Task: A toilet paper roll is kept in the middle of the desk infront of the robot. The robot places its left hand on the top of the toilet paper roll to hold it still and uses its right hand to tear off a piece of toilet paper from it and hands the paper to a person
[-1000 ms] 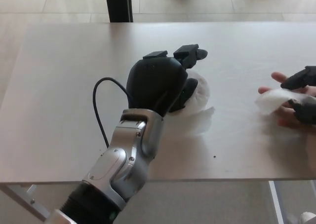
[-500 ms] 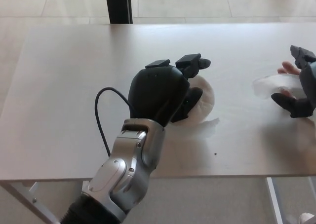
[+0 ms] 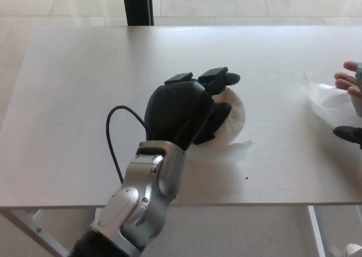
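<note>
**Spotter:** Start with your left hand (image 3: pixel 184 111), centre of the frame. It sits on top of the toilet paper roll (image 3: pixel 233 120), fingers draped over it and pressing down, so it is gripping nothing but the roll it pins. Only the roll's right part shows, peeking out from under the palm.

**Operator:** And my right hand?

**Spotter:** You only get a dark sliver of the right hand (image 3: pixel 350 135) at the right edge, mid-height. Too little shows; I cannot tell whether it is clasped or spread.

**Operator:** Where's the torn piece?

**Spotter:** The piece of toilet paper (image 3: pixel 331 100) lies far right, just above that sliver, touching or almost touching the person's fingertips (image 3: pixel 345 82) coming in from the right edge. Whether the person or your hand holds it, the frame cuts that off.

**Operator:** So which way does the handover run?

**Spotter:** Straight out to picture right, well apart from the roll. Your right hand is the near one by far; your left is at the centre and should stay on the roll. A loose tail of paper (image 3: pixel 240 146) trails from the roll's lower right on the desk (image 3: pixel 73 98).
</note>
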You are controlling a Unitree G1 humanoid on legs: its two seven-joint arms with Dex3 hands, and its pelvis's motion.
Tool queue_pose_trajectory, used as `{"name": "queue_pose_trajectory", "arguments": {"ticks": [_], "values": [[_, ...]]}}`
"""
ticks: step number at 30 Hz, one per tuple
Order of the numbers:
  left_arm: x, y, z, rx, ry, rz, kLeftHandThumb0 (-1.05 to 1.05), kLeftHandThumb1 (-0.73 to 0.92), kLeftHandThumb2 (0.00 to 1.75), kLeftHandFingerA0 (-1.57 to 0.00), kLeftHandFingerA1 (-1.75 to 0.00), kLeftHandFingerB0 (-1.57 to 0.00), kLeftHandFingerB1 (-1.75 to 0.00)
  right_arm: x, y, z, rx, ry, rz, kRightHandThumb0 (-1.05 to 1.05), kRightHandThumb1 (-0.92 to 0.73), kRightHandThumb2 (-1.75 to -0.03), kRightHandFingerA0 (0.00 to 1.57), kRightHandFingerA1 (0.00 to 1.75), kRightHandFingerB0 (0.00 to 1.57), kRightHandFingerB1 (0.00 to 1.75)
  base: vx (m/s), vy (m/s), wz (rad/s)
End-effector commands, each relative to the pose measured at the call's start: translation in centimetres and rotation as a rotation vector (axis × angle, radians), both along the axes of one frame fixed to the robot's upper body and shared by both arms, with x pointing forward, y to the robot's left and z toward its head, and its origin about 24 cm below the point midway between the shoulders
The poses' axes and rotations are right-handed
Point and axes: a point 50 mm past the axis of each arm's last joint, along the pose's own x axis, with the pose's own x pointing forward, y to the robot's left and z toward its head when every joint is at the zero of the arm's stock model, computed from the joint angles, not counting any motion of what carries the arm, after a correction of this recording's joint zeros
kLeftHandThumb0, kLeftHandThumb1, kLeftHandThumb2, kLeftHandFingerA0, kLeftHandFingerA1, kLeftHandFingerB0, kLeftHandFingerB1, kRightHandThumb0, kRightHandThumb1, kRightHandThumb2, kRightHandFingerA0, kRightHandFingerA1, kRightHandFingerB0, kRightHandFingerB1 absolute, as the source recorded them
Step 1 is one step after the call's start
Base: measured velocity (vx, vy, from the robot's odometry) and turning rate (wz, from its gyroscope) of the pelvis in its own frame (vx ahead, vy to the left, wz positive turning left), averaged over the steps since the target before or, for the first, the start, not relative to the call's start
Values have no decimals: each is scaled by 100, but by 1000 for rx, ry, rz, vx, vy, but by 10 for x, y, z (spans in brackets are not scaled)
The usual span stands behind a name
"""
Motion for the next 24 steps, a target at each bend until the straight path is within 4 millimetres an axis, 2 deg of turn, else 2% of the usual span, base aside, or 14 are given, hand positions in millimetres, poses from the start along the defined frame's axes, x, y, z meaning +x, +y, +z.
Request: {"name": "queue_pose_trajectory", "arguments": {"ticks": [1, 4, 5, 6, 8, 10, 11, 12, 17, 18, 20, 21, 22, 24], "values": [[-5, 22, -32, 54, 183, 10, -29, 65, 60, -53, -63, -47, -48, -7, -17, 16, -31, 27, -10, -105, -76, -65, 0, 0, 0, 0, 0, 0, 0], [3, 31, -21, 41, 172, 30, -33, 68, 60, -55, -68, -46, -47, -10, -21, 30, -15, -43, 20, -105, -75, -65, 0, 0, 0, 0, 0, 0, 0], [6, 32, -17, 16, 174, 46, -32, 67, 59, -60, -68, -46, -46, -11, -21, 35, 2, -59, 33, -105, -64, -82, 0, 0, 0, 1, 0, 0, 0], [9, 35, -9, -5, 164, 57, -32, 67, 60, -66, -74, -47, -46, -14, -20, 42, 20, -81, 55, -105, -74, -66, 0, 0, 0, 4, 0, 0, 0], [11, 36, -5, -14, 163, 62, -33, 68, 60, -59, -66, -47, -46, -17, -19, 46, 24, -86, 66, -105, -61, -84, 0, 0, 0, 2, 0, 0, 0], [15, 39, 5, -27, 157, 74, -35, 69, 60, -59, -63, -46, -45, -22, -14, 55, 29, -87, 87, -105, -61, -82, 0, 0, 0, 3, 0, 0, 0], [17, 40, 11, -43, 139, 79, -34, 66, 59, -77, -99, -48, -47, -25, -10, 61, 28, -103, 109, -105, -74, -64, 0, 0, 0, 6, 0, 0, 0], [18, 40, 14, -52, 128, 79, -33, 66, 59, -75, -83, -48, -46, -28, -9, 64, 27, -120, 129, -104, -64, -82, 0, 0, 0, 4, 0, 0, 0], [22, 42, 32, -93, 118, 68, -34, 65, 59, -86, -79, -48, -46, -42, -1, 81, 69, -206, 208, -105, -62, -86, 0, 0, 0, 3, 0, 0, 0], [22, 43, 37, -104, 105, 61, -34, 66, 61, -68, -68, -47, -49, -48, 0, 85, 86, -205, 217, -105, -63, -85, 0, 0, 0, 0, 0, 0, 0], [23, 45, 44, -118, 82, 50, -34, 66, 61, -68, -68, -47, -49, -57, 2, 93, 108, -205, 233, -105, -63, -85, 0, 0, 0, 0, 0, 0, 0], [25, 49, 57, -161, 72, 55, -33, 69, 60, -57, -57, -44, -48, -66, 1, 97, 140, -235, 266, -105, -76, -64, 0, 0, 0, 0, 0, 0, 0], [26, 51, 63, -182, 67, 68, -34, 69, 60, -55, -57, -44, -47, -71, 1, 99, 193, -242, 278, -103, -63, -82, 0, 0, 0, 2, 0, 0, 0], [28, 53, 70, -197, 56, 76, -35, 69, 60, -54, -57, -45, -47, -78, 1, 101, 248, -222, 274, -102, -60, -82, 0, 0, 0, 0, 0, 0, 0]]}}
